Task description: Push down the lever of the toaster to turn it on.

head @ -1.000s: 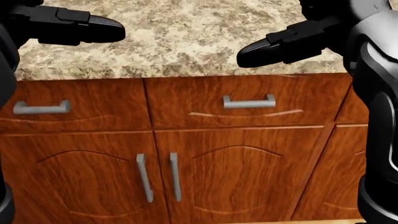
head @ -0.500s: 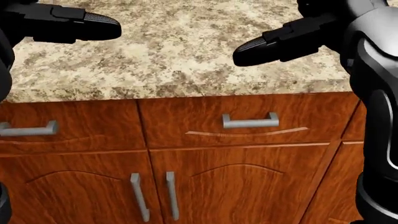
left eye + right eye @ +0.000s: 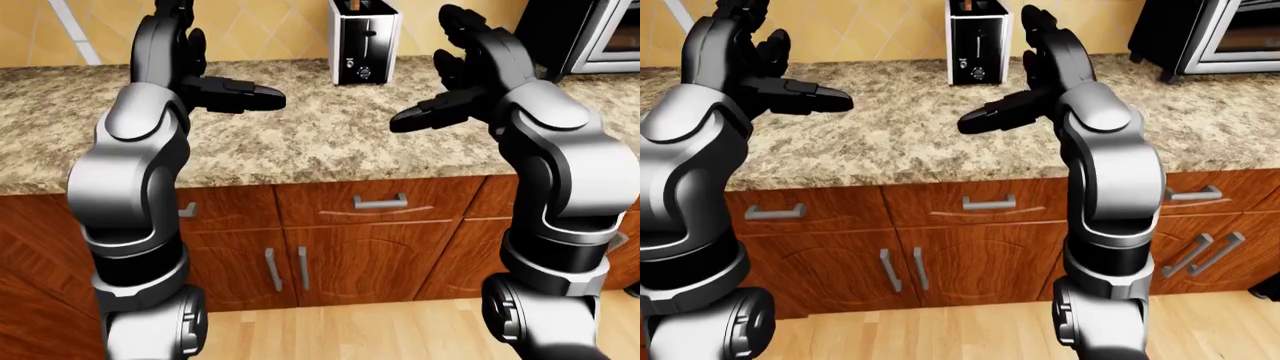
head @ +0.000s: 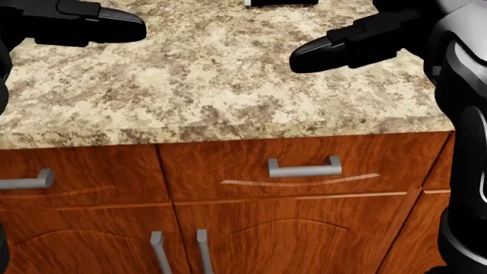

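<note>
At the wall edge of the granite counter, upright: toaster, slim lever on its facing end. Nearer than the toaster, flanking it: left hand, right hand, fingers apart, empty. Right of the toaster, microwave.

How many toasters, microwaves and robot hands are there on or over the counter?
Toaster: 1
Microwave: 1
Robot hands: 2, the left robot hand and the right robot hand, both open above the counter
Total: 4
</note>
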Available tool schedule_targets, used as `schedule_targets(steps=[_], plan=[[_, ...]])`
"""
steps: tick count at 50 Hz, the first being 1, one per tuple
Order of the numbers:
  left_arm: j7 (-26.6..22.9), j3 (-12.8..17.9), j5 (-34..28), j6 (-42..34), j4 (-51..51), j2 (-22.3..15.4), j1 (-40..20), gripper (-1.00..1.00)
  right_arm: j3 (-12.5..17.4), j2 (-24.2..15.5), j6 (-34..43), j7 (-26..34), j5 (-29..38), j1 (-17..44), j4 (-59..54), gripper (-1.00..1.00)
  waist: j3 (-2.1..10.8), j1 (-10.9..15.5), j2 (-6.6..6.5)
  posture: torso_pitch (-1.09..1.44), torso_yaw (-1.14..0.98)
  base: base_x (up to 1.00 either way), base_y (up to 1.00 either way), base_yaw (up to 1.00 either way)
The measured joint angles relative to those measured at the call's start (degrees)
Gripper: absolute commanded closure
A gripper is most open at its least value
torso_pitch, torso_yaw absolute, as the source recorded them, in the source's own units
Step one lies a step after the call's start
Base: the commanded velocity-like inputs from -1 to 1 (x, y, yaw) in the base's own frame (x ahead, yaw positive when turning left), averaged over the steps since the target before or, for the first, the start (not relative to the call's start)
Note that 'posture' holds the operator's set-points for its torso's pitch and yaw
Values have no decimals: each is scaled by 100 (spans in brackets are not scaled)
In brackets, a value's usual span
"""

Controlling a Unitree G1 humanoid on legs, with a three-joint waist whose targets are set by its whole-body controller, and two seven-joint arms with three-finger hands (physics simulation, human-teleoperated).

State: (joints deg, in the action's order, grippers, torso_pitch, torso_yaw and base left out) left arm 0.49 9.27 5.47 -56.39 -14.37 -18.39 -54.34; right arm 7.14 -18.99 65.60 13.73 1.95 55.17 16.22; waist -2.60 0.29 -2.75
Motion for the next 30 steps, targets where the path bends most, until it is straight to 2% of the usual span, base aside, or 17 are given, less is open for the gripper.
schedule_targets(steps=[3,6,9,11,13,15,17,22,24,26,28,30], plan=[[31,54,-19,-104,78,-28,26,-100,-69,17,46,41,-69,-8,-59,-100,18,12,23,0,0,8,0,0],[36,37,-5,-94,38,-39,-20,-100,-11,-8,32,23,-62,55,-68,-100,40,-7,162,0,0,8,0,0],[29,34,21,-33,-14,-51,-25,-100,8,-26,-13,-1,-37,105,-37,-100,43,16,361,0,0,8,0,0],[29,35,33,-27,-10,-62,-60,-100,5,-36,-25,-6,-29,130,-32,-100,83,23,593,0,0,8,0,0],[22,-27,53,-26,-7,-11,-38,-100,43,-71,-3,-9,-13,95,-60,-100,34,-52,499,0,0,9,0,0],[-9,-110,100,-61,64,10,-37,-100,77,-86,53,-26,27,78,-126,-100,30,-66,517,0,0,8,0,0],[-26,-118,125,-84,102,3,-40,-100,63,-88,85,-29,45,118,-174,-100,36,-43,450,0,0,8,0,0],[5,-47,100,-59,24,-30,-99,-100,41,-82,39,0,35,175,-109,-100,-13,-38,117,0,0,8,0,0],[13,-41,93,-31,24,-36,-117,-100,38,-69,5,1,36,182,-139,-100,27,-61,-104,0,0,8,0,0],[20,5,85,-14,23,-66,-62,-100,-9,-3,-19,9,24,123,-130,-100,5,4,-18,0,0,8,0,0],[42,65,63,-72,62,-84,5,-100,-89,31,24,43,-21,78,-146,-100,-5,26,-21,0,0,9,0,0],[64,78,48,-139,105,-87,-10,-100,-91,28,59,66,-53,64,-150,-100,20,16,36,0,0,9,0,0]])
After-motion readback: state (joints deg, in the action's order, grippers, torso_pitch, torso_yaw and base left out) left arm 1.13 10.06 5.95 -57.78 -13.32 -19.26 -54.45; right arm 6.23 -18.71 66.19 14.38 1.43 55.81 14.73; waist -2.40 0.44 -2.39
